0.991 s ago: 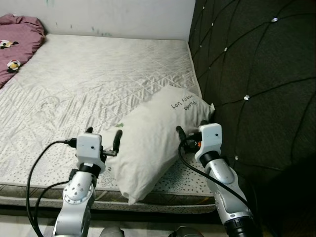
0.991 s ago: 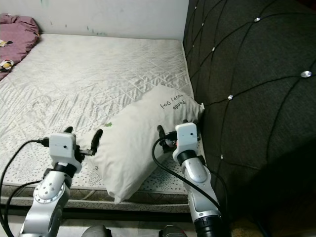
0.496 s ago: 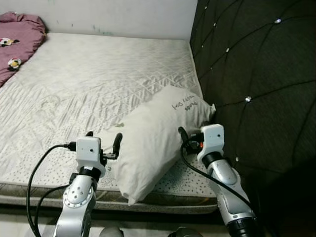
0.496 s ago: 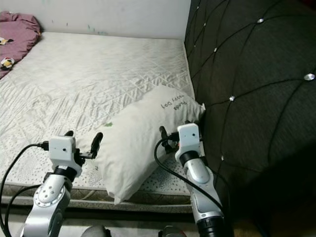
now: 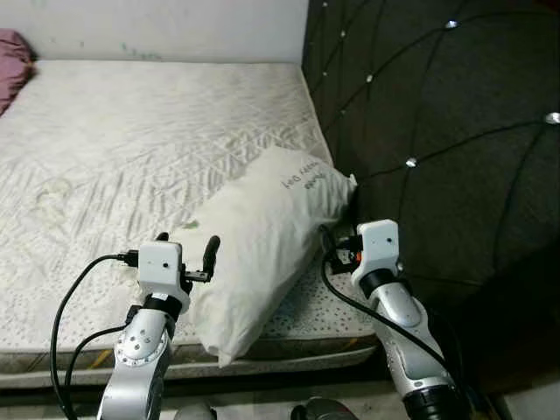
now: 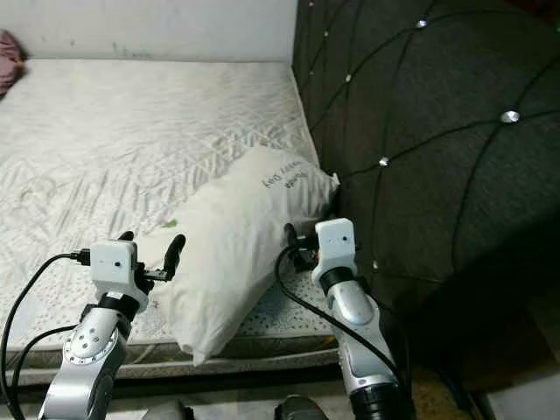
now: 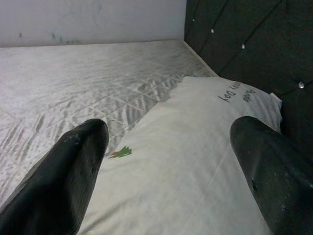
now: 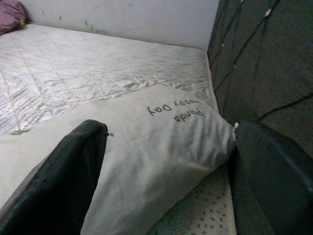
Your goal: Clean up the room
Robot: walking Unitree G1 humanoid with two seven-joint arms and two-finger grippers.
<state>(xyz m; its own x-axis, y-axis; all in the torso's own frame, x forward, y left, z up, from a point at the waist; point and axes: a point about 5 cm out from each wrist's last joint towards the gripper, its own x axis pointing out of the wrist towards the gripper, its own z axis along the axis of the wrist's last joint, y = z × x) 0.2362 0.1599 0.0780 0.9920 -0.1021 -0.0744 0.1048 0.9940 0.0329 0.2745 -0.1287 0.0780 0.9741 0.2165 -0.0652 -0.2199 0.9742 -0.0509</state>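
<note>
The pillow (image 5: 258, 236) lies on the mattress (image 5: 122, 149), at its near corner beside the dark tufted headboard (image 5: 437, 114). It is white and sits diagonally: its far end, printed with dark lettering, touches the headboard, and its near end overhangs the front edge of the mattress. A small green mark (image 7: 121, 152) is printed on the cover at its left edge.

My left gripper (image 5: 185, 252) is held at the pillow's left side, near the front edge of the mattress. Its fingers (image 7: 73, 181) are spread wide, with the pillow between them in the left wrist view. Whether either finger touches the fabric cannot be confirmed from these views.

My right gripper (image 6: 308, 238) is held at the pillow's right side, in the narrow space between pillow and headboard. Its fingers (image 8: 68, 181) are also spread wide; in the right wrist view one stands over the pillow's surface and the other lies close to the headboard. They grip nothing.

A purple blanket (image 5: 10, 66) lies at the far left corner of the mattress, well apart from the pillow. A pale wall (image 5: 149, 26) runs behind the mattress.
</note>
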